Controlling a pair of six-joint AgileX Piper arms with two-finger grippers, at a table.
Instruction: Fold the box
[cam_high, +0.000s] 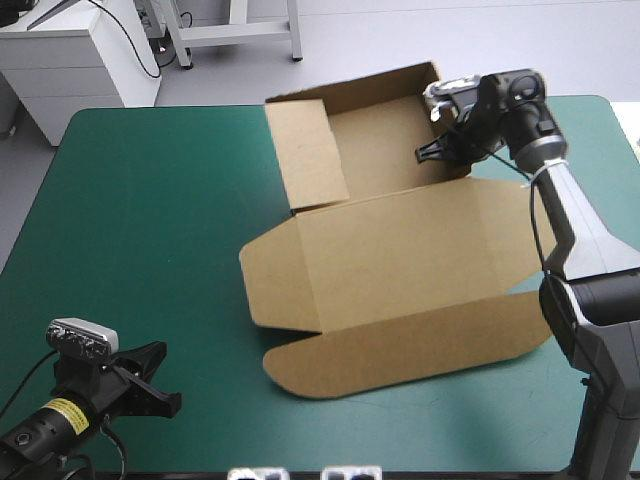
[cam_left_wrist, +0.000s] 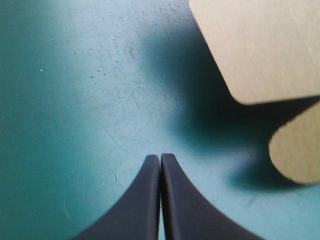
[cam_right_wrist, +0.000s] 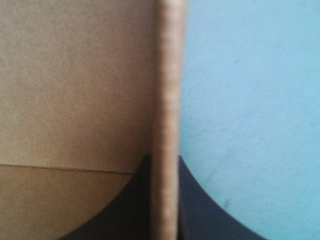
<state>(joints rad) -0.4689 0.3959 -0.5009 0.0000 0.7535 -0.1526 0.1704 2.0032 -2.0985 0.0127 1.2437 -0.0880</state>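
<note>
The box (cam_high: 400, 250) lies open from the centre to the upper right of the high view, far walls half raised, the lid flat toward the lower centre. A side wall (cam_right_wrist: 166, 100) is pinched edge-on by the right gripper (cam_high: 440, 150). The left gripper (cam_high: 165, 400) is pressed together and empty at lower left, over bare cover (cam_high: 150, 220).

With nothing pinning the sheet, the whole box could be dragged rather than folded. The thin wall might also slip from the fingers or buckle off its crease.

The board is matte brown with a fibrous cut edge, and the flaps (cam_left_wrist: 260, 45) are round-cornered.
</note>
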